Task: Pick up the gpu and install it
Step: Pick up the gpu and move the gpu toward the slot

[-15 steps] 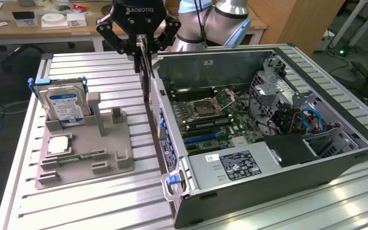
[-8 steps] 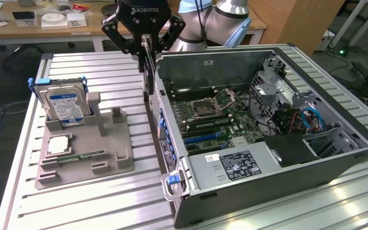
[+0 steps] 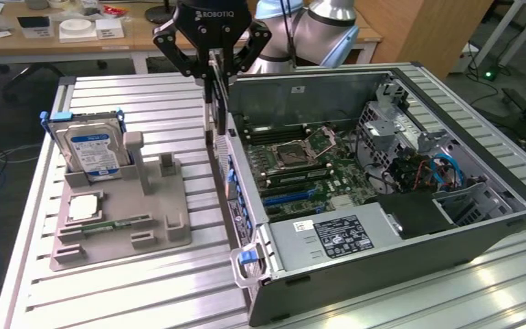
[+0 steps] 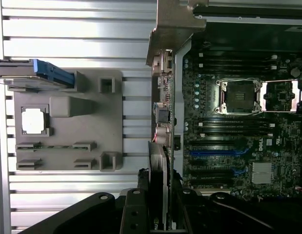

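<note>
Gripper [image 3: 211,67]: fingers clamped on the gpu [image 3: 216,106], one on each flat face. Card gripped edge-on and hanging upright below the fingertips, with its upper part hidden between them.

Gpu location: raised off the table [image 3: 107,295], above the side wall of the open computer case [image 3: 482,226] on the exterior view's left. Lower end close to the top edge of that wall; contact cannot be told. In the wrist view, aligned with that wall and just beside the motherboard [image 3: 309,171]. Not seated in any slot.

Inside the case: open CPU socket [image 3: 292,152] near the board centre, blue expansion slots [image 4: 216,152] close to the card.

Outside the case, on the exterior view's left: grey fixture [image 3: 153,226] on the table, well apart from the gpu. Hard drive [image 3: 94,151] upright in its far end, processor chip [image 3: 82,205] flat in a recess, memory stick [image 3: 117,224] on its long edge nearer the front.
</note>
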